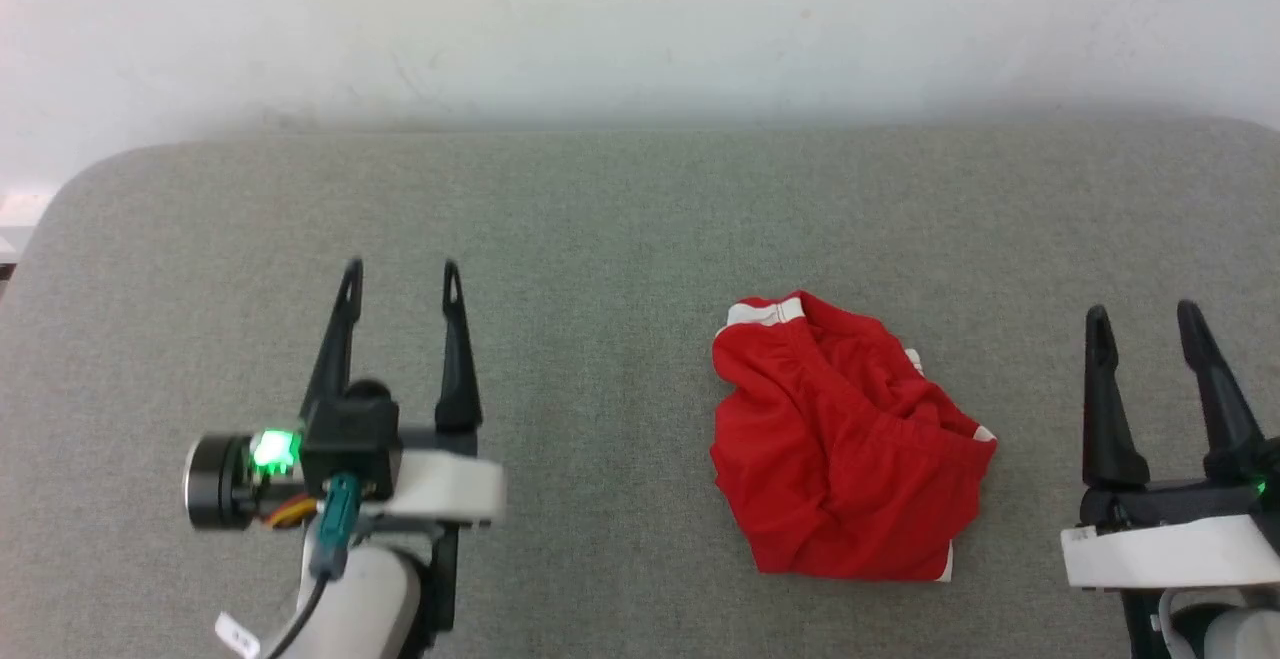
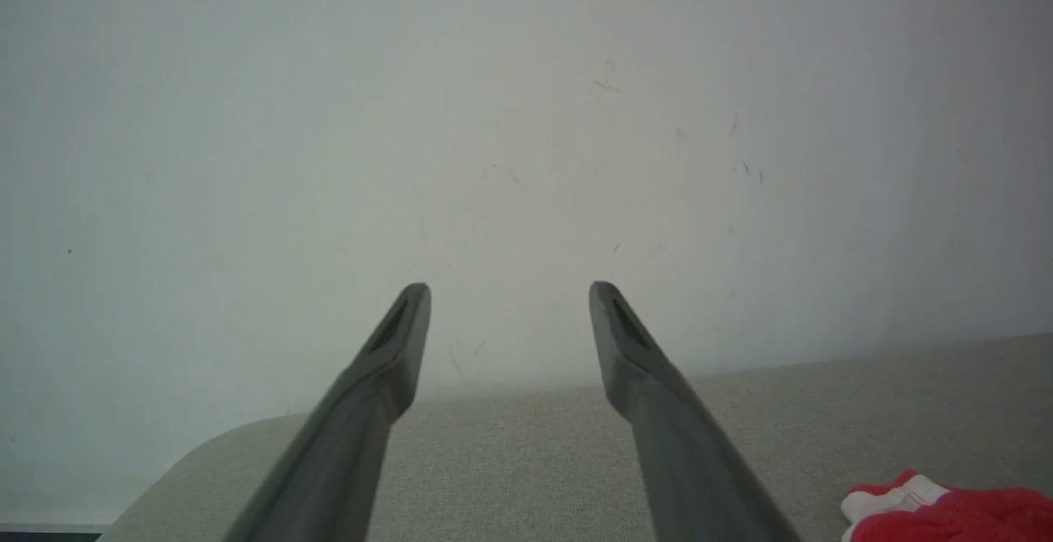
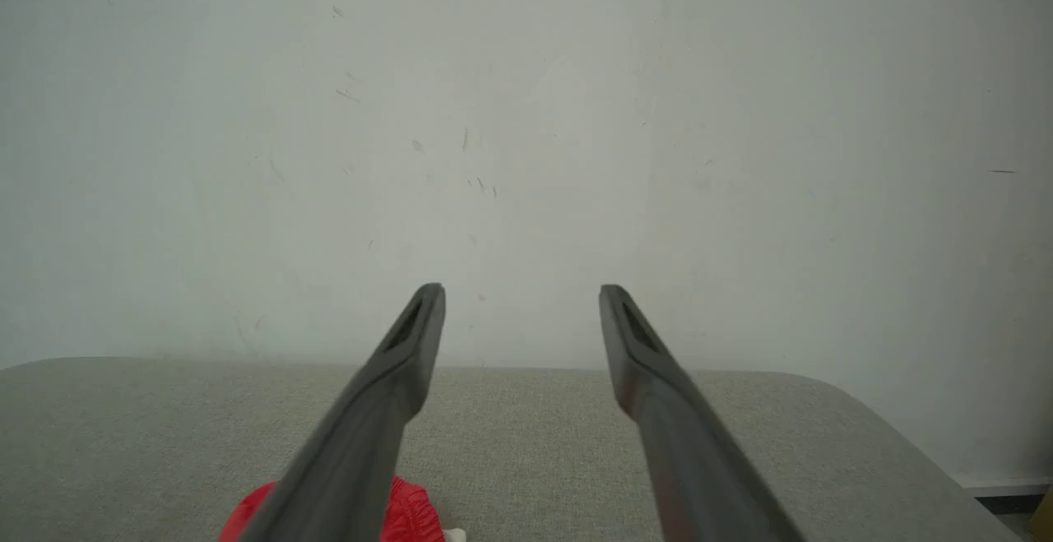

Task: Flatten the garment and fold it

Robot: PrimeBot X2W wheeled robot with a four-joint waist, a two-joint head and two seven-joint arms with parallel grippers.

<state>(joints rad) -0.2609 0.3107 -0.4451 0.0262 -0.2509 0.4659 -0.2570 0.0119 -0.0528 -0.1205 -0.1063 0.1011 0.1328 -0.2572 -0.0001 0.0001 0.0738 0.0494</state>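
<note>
1. Grey padded tabletop point(image 1: 600, 199) against a white wall point(image 1: 640, 19) carries the garment point(image 1: 840, 439), crumpled in a red heap.
2. Left gripper point(image 1: 402, 267) moves well apart from the garment, fingers spread; right gripper point(image 1: 1142, 309) hovers near its other side, likewise spread, both empty.
3. Flattening likely goes best by pinching the white-trimmed edges and drawing them apart.

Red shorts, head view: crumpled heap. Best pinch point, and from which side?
Likely the white-banded edge at the far-left rim of the shorts. It lies exposed on the grey surface, unlike the bunched middle. Come in from the left with the open left gripper. The open right gripper could take the near-right white corner.
</note>
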